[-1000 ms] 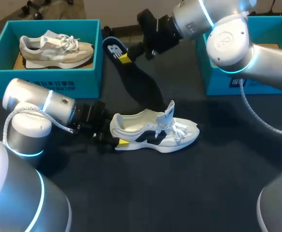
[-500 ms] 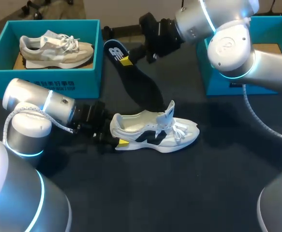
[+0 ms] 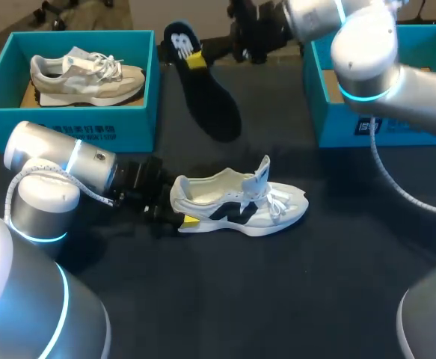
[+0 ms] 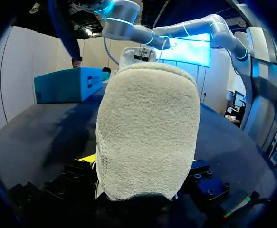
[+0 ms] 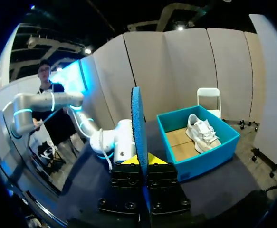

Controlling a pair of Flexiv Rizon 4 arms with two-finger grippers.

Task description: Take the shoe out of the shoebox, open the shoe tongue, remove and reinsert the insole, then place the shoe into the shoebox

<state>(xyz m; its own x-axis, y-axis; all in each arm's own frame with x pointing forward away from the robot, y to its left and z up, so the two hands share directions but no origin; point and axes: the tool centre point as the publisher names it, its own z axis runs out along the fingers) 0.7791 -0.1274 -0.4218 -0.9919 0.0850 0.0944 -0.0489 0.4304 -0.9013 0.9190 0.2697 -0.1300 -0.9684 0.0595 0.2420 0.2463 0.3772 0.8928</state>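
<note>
A white shoe (image 3: 240, 200) with a black logo lies on its sole mid-table, tongue raised. My left gripper (image 3: 176, 216) is at its heel, one finger on each side. In the left wrist view the fuzzy heel (image 4: 148, 133) fills the space between the fingers of this gripper (image 4: 140, 164). The dark insole (image 3: 203, 86) hangs in the air over the far side of the table, my right gripper (image 3: 194, 59) shut on its heel end. From the right wrist the insole (image 5: 137, 123) appears edge-on, pinched in the gripper (image 5: 142, 160).
A teal shoebox (image 3: 68, 120) at the far left holds a beige shoe (image 3: 87, 75); the right wrist view shows the box (image 5: 209, 154) too. A second teal shoebox (image 3: 352, 123) stands at the far right under my right arm. Dark tabletop lies in front of the white shoe.
My right gripper has carried the insole upward and toward the far edge, away from the white shoe. The left gripper and the shoe have stayed put.
</note>
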